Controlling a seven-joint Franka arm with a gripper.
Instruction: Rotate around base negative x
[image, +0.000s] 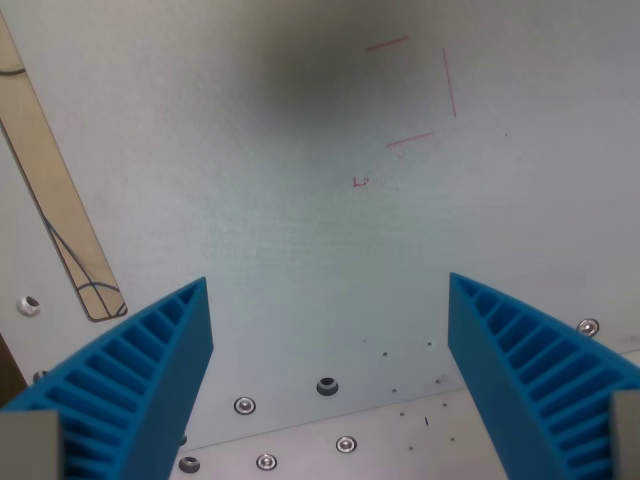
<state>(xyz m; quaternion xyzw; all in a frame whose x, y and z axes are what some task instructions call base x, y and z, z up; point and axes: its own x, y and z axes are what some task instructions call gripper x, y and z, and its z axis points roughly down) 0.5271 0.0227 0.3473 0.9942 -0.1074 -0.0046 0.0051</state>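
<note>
My gripper is open, its two blue ribbed fingers rising from the bottom corners of the wrist view with a wide gap and nothing between them. Below lies a pale grey-white table surface. Thin red pen lines form a partial square outline at the upper right, well beyond the fingertips. No separate object to grasp is visible.
A narrow light wooden strip runs diagonally along the wrist view's left edge. Several screws and holes dot the metal plate near the bottom, between the fingers. A dark soft shadow lies at the top centre.
</note>
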